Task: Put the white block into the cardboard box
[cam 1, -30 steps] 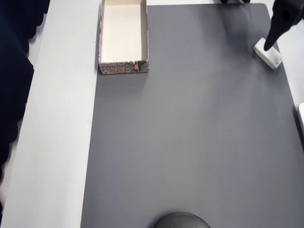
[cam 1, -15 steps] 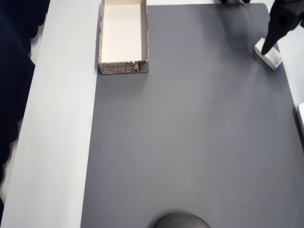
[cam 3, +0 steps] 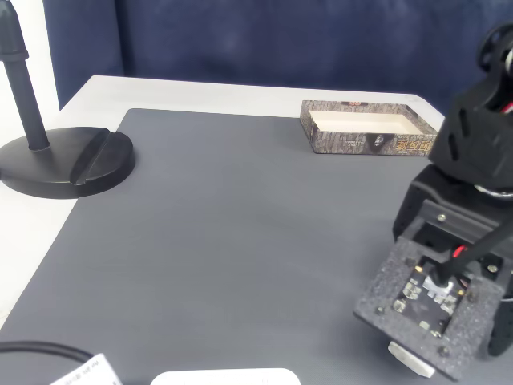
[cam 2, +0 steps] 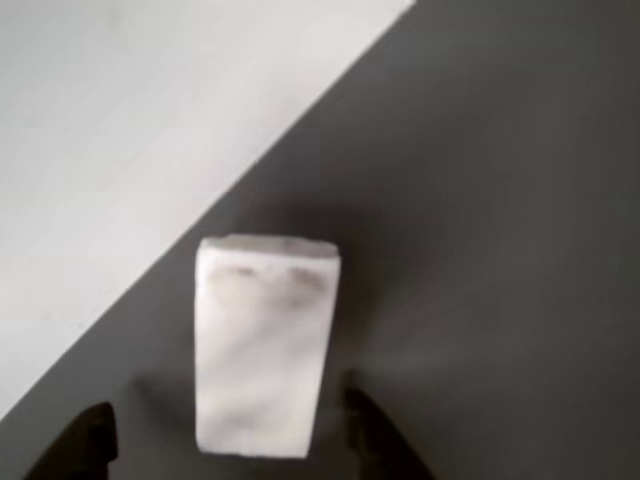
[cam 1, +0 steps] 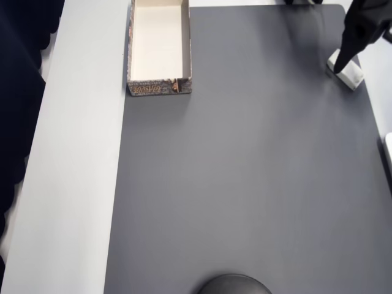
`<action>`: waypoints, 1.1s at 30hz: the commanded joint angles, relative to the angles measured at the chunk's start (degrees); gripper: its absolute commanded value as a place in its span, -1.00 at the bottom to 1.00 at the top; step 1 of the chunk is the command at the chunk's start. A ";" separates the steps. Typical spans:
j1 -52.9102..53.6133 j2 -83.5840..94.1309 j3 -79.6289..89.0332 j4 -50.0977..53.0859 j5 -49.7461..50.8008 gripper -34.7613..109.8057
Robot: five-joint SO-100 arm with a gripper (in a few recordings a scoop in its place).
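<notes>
Overhead view: white block (cam 1: 346,71) lying flat on the dark mat (cam 1: 245,171) at its upper right edge, long axis running diagonally from upper left to lower right. Tool (cam 1: 338,66) directly above the block's upper-left end, dark tip pointing down at it. Cardboard box (cam 1: 130,55) well apart, at the upper left of the picture where mat meets the pale bench (cam 1: 73,153); open side up, nothing inside. Carry to come, as judged here, runs right to left across the top of the mat.

Wrist view: block (cam 2: 265,345) dead ahead and centred, long axis pointing straight away from the camera, so parallel to the fingers. Near end of the block sitting between the two fingertips (cam 2: 372,425), one at each long side. Jaws spread wider than the block's short width, with mat showing in a gap on either side; no contact visible, nothing held. Squeeze would land across the narrow dimension, a good line for a grasp. Mat edge just beyond the block, at an angle.

Fixed view: arm's wrist housing (cam 3: 437,293) low at the lower right, covering the grasp point. Sliver of white under it, likely the block. Box (cam 3: 370,138) far back on the mat, well apart from the arm.
</notes>
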 commanded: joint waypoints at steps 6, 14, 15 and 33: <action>-0.35 -1.41 -0.53 -0.88 0.70 -0.07; -0.44 -2.02 -0.88 -0.88 0.79 -0.07; -0.44 -2.11 -0.97 -0.88 0.79 -0.07; -0.70 -3.69 -2.46 -2.64 1.05 -0.08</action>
